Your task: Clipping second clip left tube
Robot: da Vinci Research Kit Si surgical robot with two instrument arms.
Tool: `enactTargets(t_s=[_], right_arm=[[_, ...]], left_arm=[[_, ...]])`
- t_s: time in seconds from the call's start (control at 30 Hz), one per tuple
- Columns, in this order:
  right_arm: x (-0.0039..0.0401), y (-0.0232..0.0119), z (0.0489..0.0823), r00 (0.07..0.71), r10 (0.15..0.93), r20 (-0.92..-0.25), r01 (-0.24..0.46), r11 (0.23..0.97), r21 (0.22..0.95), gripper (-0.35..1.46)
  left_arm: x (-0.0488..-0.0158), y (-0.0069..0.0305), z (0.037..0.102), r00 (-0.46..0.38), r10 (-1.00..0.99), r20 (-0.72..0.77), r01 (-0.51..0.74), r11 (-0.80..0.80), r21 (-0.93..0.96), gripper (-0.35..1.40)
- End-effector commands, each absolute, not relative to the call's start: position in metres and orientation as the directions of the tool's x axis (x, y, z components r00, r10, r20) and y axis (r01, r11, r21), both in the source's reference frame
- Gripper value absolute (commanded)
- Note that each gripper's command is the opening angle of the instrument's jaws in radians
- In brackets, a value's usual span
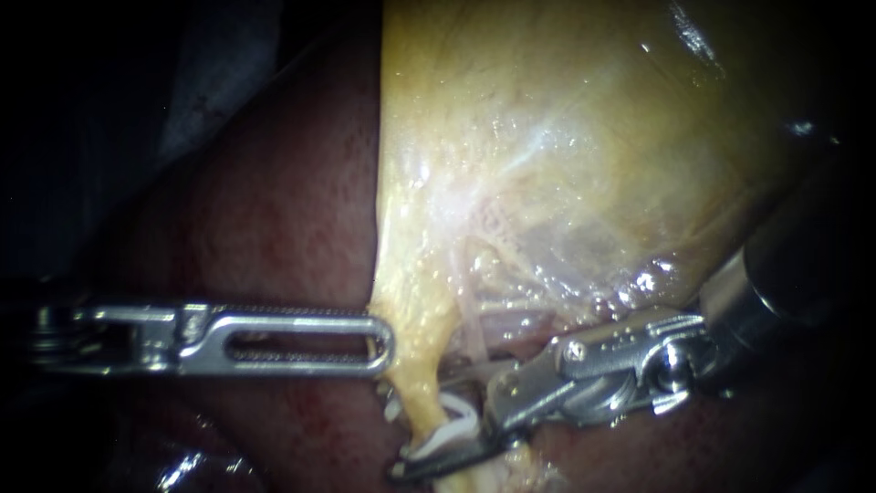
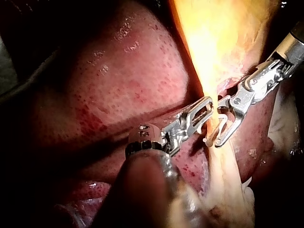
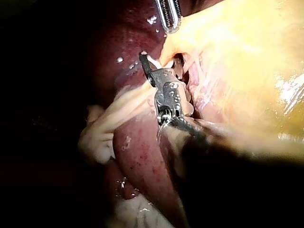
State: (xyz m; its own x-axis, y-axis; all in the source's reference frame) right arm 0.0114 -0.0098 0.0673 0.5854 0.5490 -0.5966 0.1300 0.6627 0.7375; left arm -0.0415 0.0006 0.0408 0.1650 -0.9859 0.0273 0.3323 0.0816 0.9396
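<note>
Endoscope: my left tool (image 1: 383, 347) reaches in flat over the liver (image 1: 274, 210), its tip touching the edge of the yellow tissue below the gallbladder (image 1: 593, 137); whether it grips, I cannot tell. My right tool (image 1: 429, 436) has its jaws apart astride the left tube (image 1: 415, 393), carrying a white clip (image 1: 452, 427) between them.

Left wrist: my left tool (image 2: 206, 107) meets the tube (image 2: 213, 124) opposite the right tool (image 2: 221, 130), which straddles it.

Right wrist: the right tool (image 3: 149, 66) is at the tube, just under the left tool (image 3: 172, 23).
</note>
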Motion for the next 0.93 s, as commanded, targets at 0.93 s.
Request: enactTargets(t_s=[0.93], right_arm=[[0.0114,-0.0093,0.0683,0.636,0.573,-0.517,0.077,0.619,0.782,-0.29]], left_arm=[[-0.0416,0.0006,0.0408,0.165,-0.986,0.028,0.333,0.082,0.939,-0.01]])
